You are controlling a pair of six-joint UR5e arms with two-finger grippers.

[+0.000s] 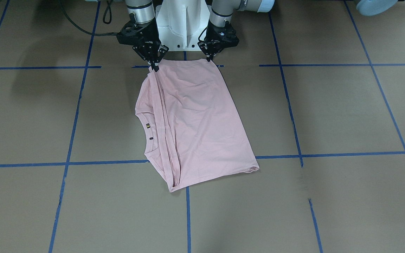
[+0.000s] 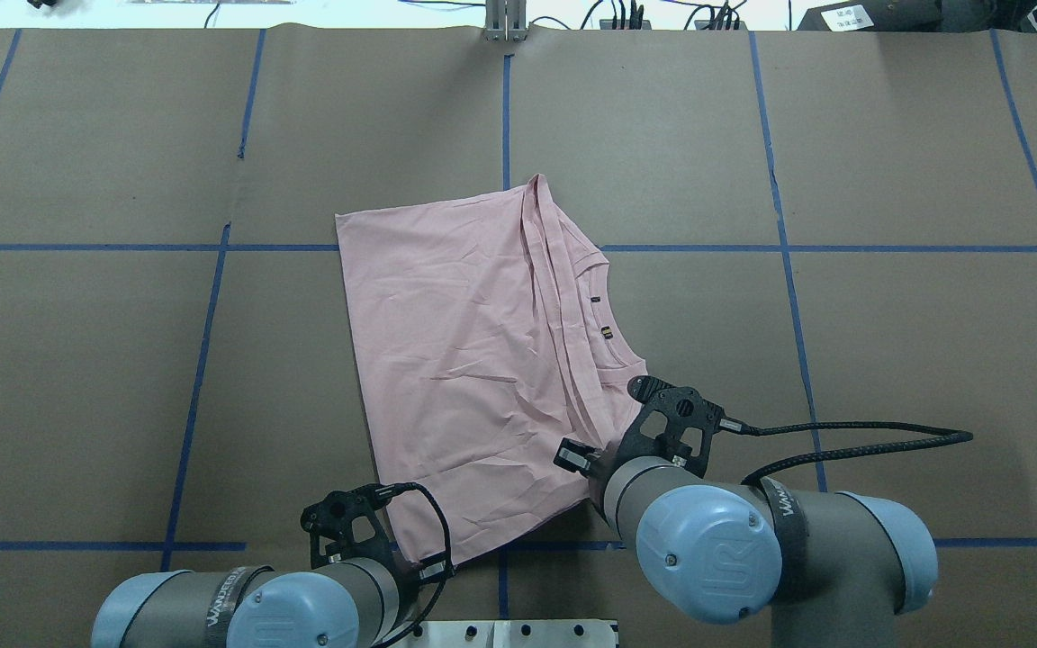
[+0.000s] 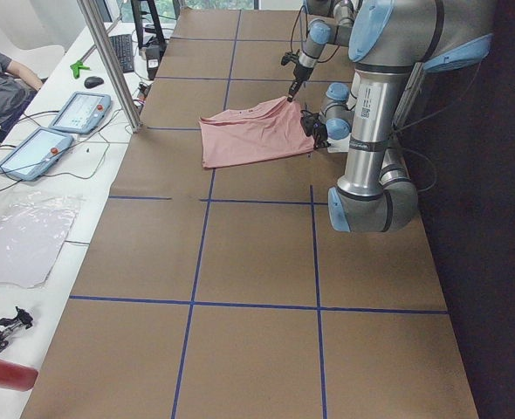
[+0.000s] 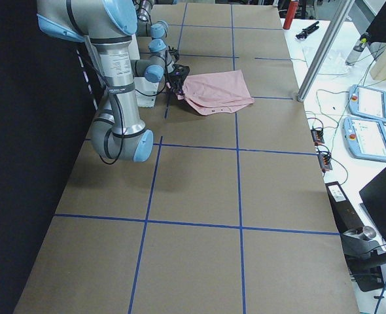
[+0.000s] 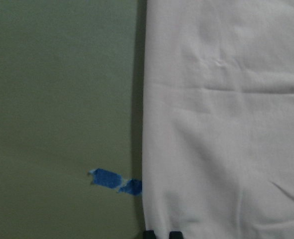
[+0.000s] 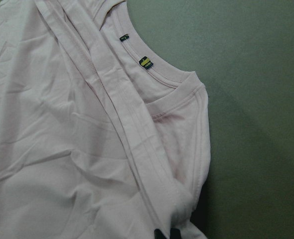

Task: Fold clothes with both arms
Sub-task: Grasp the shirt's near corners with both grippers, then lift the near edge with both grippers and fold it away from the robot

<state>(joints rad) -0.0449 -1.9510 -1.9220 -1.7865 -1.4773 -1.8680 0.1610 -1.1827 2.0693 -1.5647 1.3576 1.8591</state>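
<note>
The pink T-shirt lies folded on the table, stretching away from both sets of jaws. The right gripper is pinched shut on the corner beside the collar, where several layers stack just ahead of its tips. The left gripper is closing on the thinner opposite corner. The right pinch probably holds only some of those layers, so a lift could let the lower ones slide out. If the 2 arms move unevenly, the fold skews or 1 corner slips free.
</note>
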